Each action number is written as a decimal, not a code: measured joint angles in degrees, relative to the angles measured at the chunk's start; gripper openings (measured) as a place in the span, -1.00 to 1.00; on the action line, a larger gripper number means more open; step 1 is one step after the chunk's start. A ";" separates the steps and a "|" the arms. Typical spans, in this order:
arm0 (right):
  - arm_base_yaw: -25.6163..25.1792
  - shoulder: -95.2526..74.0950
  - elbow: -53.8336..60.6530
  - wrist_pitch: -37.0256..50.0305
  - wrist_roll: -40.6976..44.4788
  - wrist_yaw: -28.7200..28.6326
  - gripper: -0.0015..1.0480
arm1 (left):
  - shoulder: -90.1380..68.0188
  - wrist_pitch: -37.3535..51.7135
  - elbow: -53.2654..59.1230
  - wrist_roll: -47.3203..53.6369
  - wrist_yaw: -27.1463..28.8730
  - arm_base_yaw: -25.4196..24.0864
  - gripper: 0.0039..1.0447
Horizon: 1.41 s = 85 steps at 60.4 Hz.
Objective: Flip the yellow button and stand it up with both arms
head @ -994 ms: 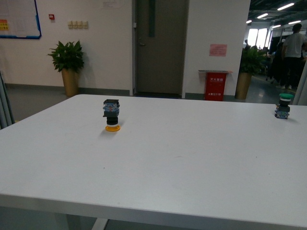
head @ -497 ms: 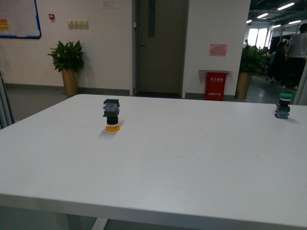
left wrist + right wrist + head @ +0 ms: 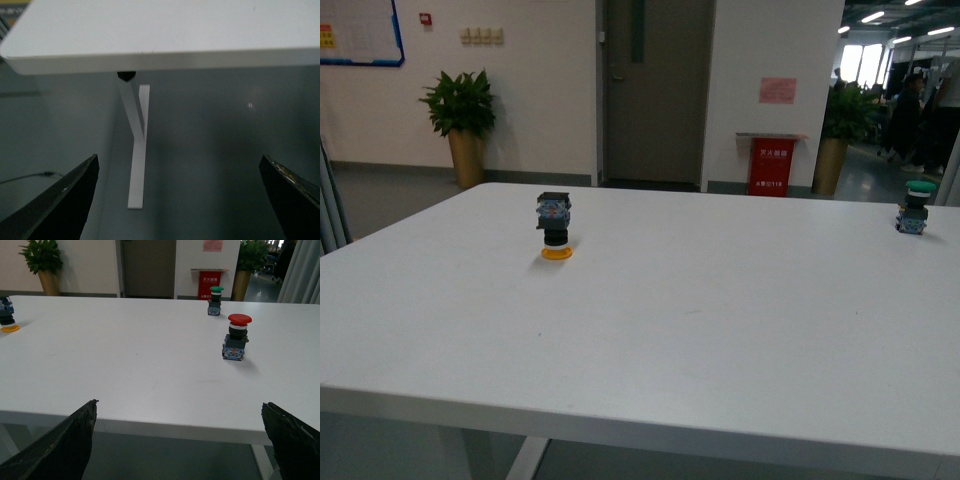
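Jaws apart; yellow button (image 3: 556,233) cap-down.

The white surface (image 3: 720,330) lies bare across its near and middle stretch, open from either side. The yellow button (image 3: 556,226) stands alone at far left, with room all round. A green-capped switch (image 3: 914,208) and a red-capped switch (image 3: 236,337) stand apart toward the right. The left gripper (image 3: 180,200) seems to sit below the surface's near rim, with the rim and a table leg (image 3: 137,150) ahead of it.
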<state>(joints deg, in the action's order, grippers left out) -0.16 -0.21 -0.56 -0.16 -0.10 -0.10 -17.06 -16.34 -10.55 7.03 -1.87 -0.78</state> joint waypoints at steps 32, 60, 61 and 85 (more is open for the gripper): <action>0.00 0.00 0.00 0.00 0.00 0.02 0.87 | -68.32 29.27 -44.92 0.94 8.59 8.26 0.89; 0.00 0.00 0.00 0.00 0.00 0.02 0.87 | -99.91 12.87 -87.01 -5.92 16.17 15.85 0.89; 0.00 0.00 0.00 0.00 0.00 0.02 0.87 | -100.83 12.44 -88.13 -6.14 16.28 15.91 0.89; 0.00 0.00 0.00 0.00 -0.02 0.02 0.87 | -108.76 9.97 -96.52 -7.61 16.31 16.92 0.89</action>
<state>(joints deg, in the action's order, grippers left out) -0.16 -0.21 -0.56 -0.16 -0.12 -0.08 -125.82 -6.37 -107.07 -0.58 14.44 16.14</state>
